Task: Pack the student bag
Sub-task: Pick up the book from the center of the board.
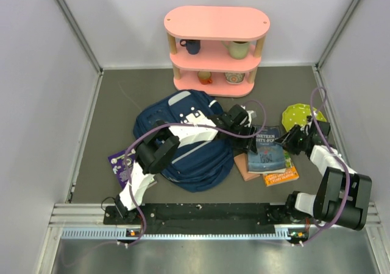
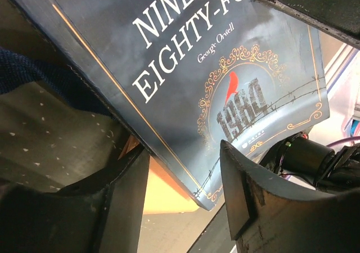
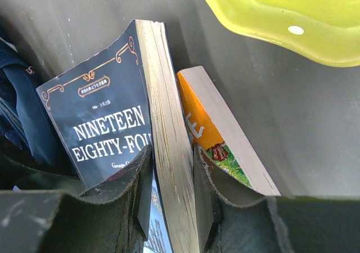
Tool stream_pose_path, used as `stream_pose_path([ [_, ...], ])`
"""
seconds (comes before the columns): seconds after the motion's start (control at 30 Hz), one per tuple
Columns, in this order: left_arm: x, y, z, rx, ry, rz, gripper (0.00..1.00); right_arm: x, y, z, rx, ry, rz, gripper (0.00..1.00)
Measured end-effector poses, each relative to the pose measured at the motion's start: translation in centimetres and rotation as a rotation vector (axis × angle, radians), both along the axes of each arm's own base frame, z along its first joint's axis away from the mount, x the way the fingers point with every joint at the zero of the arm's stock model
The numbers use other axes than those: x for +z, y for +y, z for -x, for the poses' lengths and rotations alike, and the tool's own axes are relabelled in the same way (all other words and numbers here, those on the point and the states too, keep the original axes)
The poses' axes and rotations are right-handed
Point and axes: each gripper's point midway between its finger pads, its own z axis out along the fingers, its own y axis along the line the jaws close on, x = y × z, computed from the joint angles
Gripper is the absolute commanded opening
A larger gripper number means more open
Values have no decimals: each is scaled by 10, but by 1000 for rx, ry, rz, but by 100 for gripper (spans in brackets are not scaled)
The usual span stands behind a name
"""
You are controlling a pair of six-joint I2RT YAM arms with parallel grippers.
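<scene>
Packing looks barely begun: the right claw point(image 3: 172, 157) pinches the dark book point(image 3: 95, 123) by its pages, the left claw point(image 2: 184, 152) is spread around its corner, the student bag point(image 1: 195, 158) lies just left of the left claw, and 1 orange book point(image 3: 188, 107) is unpacked.

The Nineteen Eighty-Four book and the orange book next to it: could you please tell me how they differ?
The Nineteen Eighty-Four book has a dark cover with white lettering; the orange book is bright orange with a green picture. The Nineteen Eighty-Four book is tilted up, its page edge between the fingers of the right gripper; the orange book lies flat on the table, ungripped. Both sit just right of the student bag.
</scene>
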Motion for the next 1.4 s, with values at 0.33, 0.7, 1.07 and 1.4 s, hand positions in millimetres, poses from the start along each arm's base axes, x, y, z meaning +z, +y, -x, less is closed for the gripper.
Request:
stream_pose_path([
  [0.33,-10,8,-5,55,79,42,56,-2,5,-7,30,-9,-9,29],
  [0.7,-8,3,-9,125,129,158,16,-1,6,-12,39,-28,-8,29],
  [1.07,4,2,-17,147,137,211,34,-1,3,-15,33,-40,13,30],
  [1.4,26,-12,-31,155,64,308,43,-1,24,-3,98,-13,-61,30],
])
